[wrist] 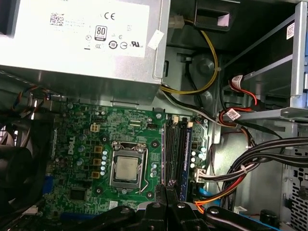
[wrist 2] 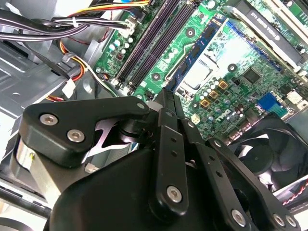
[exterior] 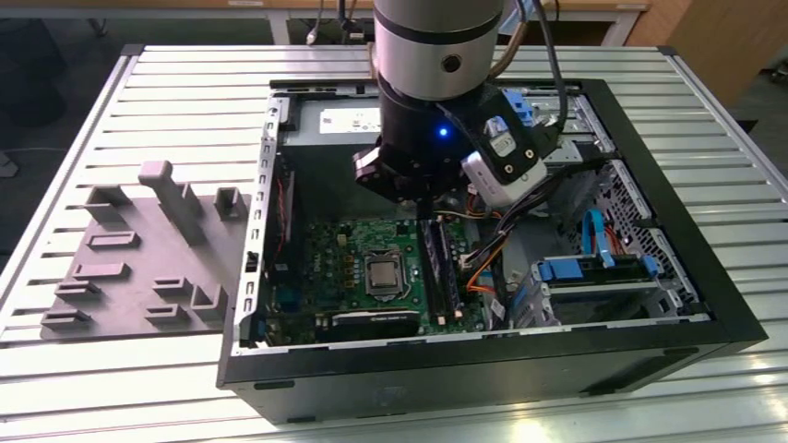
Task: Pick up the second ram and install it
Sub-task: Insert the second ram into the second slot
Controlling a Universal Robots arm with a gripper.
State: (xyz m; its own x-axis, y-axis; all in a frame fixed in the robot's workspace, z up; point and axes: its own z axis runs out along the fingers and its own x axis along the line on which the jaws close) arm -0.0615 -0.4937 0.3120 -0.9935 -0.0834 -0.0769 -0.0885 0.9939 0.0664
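Claw closed, memory slots directly beneath its tips; a grip on the second ram cannot be confirmed. Judged insertion stage. Seating demands square alignment and even pressure.

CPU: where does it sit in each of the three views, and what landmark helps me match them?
Exterior view: CPU lies to the exterior view's left of the black slots.
Second wrist view: CPU lies between the slots and the fan.
First wrist view: CPU lies beside the slots, on the side away from the cables.
Shared landmark: the slots, running alongside the CPU.
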